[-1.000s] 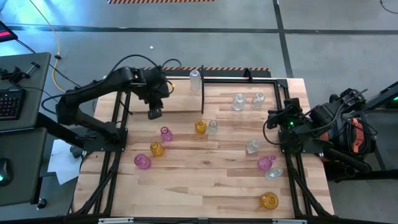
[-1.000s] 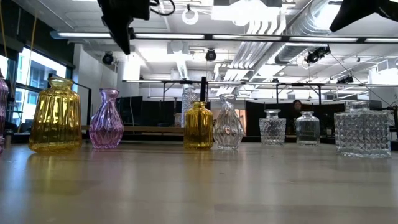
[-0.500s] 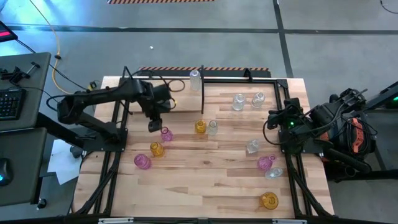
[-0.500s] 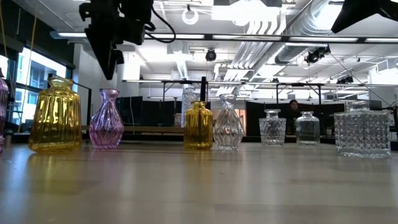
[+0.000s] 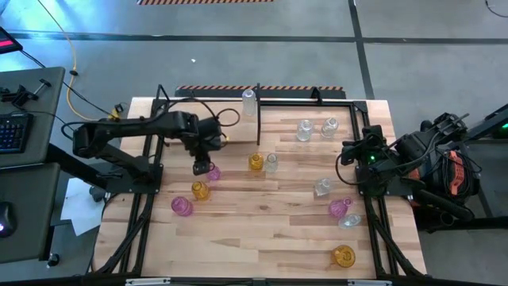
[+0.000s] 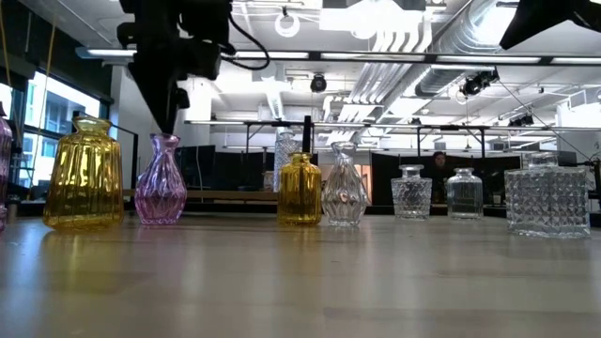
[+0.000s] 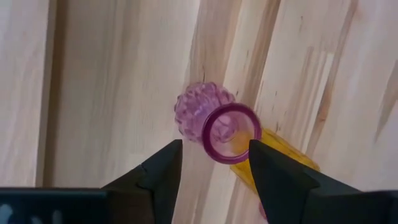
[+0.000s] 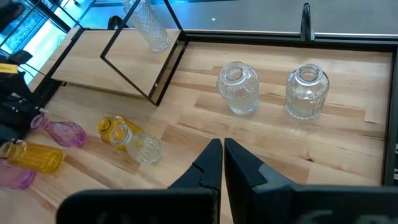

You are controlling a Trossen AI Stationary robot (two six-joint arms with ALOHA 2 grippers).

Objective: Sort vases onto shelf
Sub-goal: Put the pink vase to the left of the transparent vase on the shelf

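Your left gripper (image 7: 212, 155) is dropping over the pink vase (image 7: 214, 124) standing on the table (image 7: 93, 81); its fingers (image 7: 160, 171) are partly open, flanking the neck, gripping nothing.

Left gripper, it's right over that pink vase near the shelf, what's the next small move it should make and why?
Probably lower straight down, then close. The left gripper is open and hangs above the pink vase, its fingers flanking the neck's rim in the wrist view, while the low view shows it above the vase's mouth, not yet around it. The right gripper waits shut at the table's right edge.
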